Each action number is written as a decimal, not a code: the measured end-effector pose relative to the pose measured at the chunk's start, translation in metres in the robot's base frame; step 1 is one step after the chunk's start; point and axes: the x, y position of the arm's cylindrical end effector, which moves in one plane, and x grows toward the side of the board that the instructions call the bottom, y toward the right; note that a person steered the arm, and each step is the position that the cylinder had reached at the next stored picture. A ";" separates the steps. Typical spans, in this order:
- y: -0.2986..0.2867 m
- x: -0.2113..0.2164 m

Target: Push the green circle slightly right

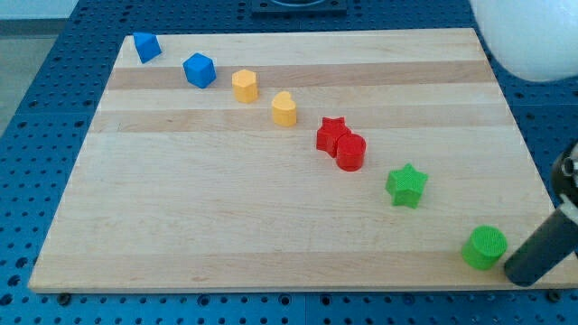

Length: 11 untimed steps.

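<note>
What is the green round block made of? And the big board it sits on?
The green round block looks like matte plastic: one even colour, with a finely ribbed top, possibly 3D-printed. The pale wooden board looks like smooth, joined planks: long grain lines and lighter and darker strips run across it.

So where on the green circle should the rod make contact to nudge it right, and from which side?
No gripping here; it is a push. My tip sits just off the view's right of the green circle, the wrong side. The round, upright side wall suits contact at mid-left, so I would probably circle round to the view's left, mindful of the board edge nearby.
</note>
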 end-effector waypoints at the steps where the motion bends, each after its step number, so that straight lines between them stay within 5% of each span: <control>1: -0.026 0.001; 4: -0.099 -0.001; 11: -0.055 -0.028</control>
